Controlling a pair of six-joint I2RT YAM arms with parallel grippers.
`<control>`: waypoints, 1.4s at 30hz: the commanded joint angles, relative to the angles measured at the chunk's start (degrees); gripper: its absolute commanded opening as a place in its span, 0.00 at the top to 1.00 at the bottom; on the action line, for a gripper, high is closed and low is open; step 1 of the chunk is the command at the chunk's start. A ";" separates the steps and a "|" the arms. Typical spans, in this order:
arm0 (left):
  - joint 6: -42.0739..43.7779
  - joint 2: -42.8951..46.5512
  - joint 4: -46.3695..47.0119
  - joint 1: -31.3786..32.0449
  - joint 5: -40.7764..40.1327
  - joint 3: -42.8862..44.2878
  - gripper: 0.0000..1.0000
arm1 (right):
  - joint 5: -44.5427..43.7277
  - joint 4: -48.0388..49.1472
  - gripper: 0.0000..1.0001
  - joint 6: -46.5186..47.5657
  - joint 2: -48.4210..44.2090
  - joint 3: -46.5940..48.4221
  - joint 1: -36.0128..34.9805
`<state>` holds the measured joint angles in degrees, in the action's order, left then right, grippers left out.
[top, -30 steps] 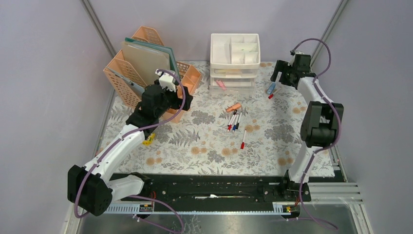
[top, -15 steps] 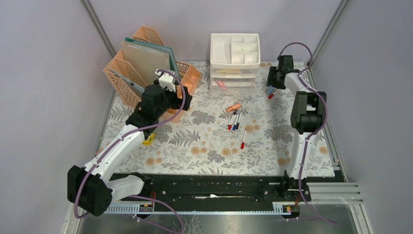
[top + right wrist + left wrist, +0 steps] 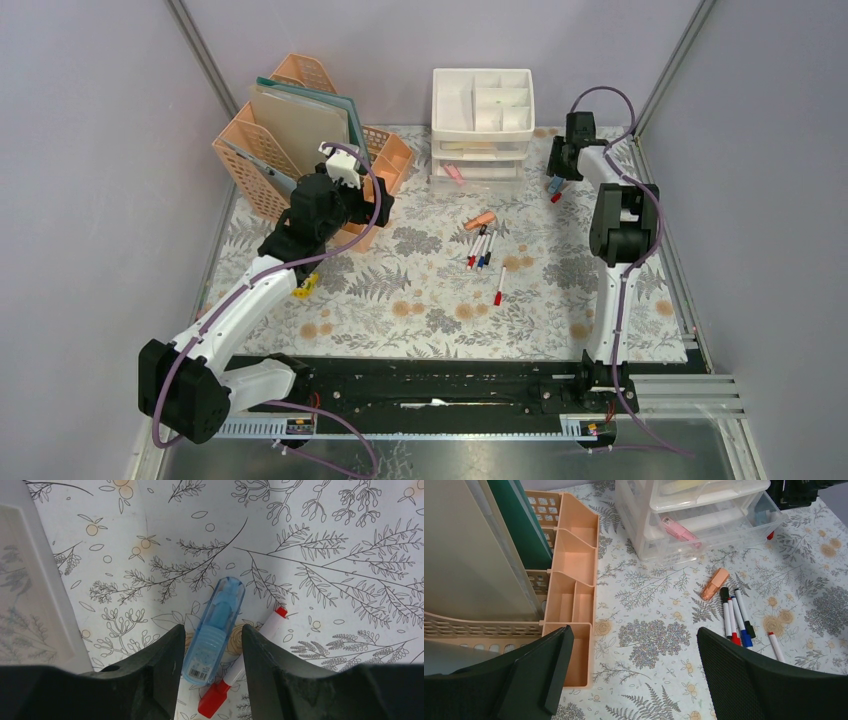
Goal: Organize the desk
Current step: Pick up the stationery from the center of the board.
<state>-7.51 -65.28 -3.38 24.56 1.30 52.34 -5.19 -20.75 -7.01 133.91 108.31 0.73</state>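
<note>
The desk (image 3: 420, 300) fills the middle of the top view, from the black rail at the arms' bases to the back wall, and its flowered cloth carries all the things.

At the far right corner, a blue case (image 3: 215, 625) (translucent, with a barcode label at its near end) lies flat on the cloth. A red-capped marker (image 3: 240, 665) lies just beside it. The right gripper (image 3: 212, 630) stands low over the case with one finger on each side of it. The fingers are very close to its sides, but I cannot tell if they already press it.

The white drawer unit (image 3: 482, 125) stands just to the left of this spot. In front of it lie an orange highlighter (image 3: 484, 219) and a small group of markers (image 3: 482, 248).

At the far left stands the peach file rack (image 3: 290, 150) with folders in it. The left gripper (image 3: 634, 632) hovers beside its small front compartments, its jaws spread wide and holding nothing.
</note>
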 commanded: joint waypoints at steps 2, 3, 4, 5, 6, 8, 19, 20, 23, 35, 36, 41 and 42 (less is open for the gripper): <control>0.90 1.08 1.18 -0.18 -1.07 1.19 0.01 | -2.98 -0.78 0.47 1.05 1.84 3.82 -0.42; 0.98 1.08 1.10 -0.15 -1.11 1.23 0.01 | -3.26 -0.78 0.47 1.15 2.11 4.00 -0.45; 1.04 1.15 1.09 -0.15 -1.12 1.23 0.01 | -3.39 -0.76 0.47 1.27 2.41 4.23 -0.42; 1.13 1.20 1.18 -0.15 -1.12 1.19 0.01 | -3.35 -0.78 0.47 1.37 2.67 4.20 -0.45; 1.10 1.26 1.18 -0.19 -1.05 1.19 0.01 | -3.08 -0.85 0.47 1.44 2.94 4.30 -0.47; 1.15 1.38 1.20 -0.13 -1.12 1.19 0.01 | -2.96 -0.94 0.48 1.67 3.31 4.36 -0.46; 1.18 1.48 1.11 -0.12 -1.14 1.18 0.01 | -1.70 -1.25 0.55 3.57 3.99 1.93 -3.23; 1.19 1.55 1.11 -0.19 -1.13 1.19 0.01 | -1.53 -1.42 0.57 3.72 3.94 1.74 -3.27; 1.19 1.65 1.12 -0.14 -1.12 1.19 0.01 | -1.30 -1.48 0.64 3.74 3.25 0.31 -3.28; 1.20 1.99 1.09 -0.18 -1.06 1.19 0.01 | 10.39 4.47 0.86 0.52 -13.04 -13.09 -3.25; 1.26 2.12 1.11 -0.17 -1.12 1.19 0.01 | 11.02 5.36 0.88 0.31 -14.98 -14.70 -3.20; 1.44 2.61 1.17 -0.12 -2.62 1.13 0.01 | 15.44 8.25 0.96 1.25 -23.80 -22.98 -3.09; 1.44 2.69 1.18 -0.19 -2.70 1.10 0.01 | 17.69 8.57 1.00 2.33 -25.36 -24.64 -2.97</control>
<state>-7.07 -64.58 -3.53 24.56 0.40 52.34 5.72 -16.67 -5.30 117.84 87.83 -1.93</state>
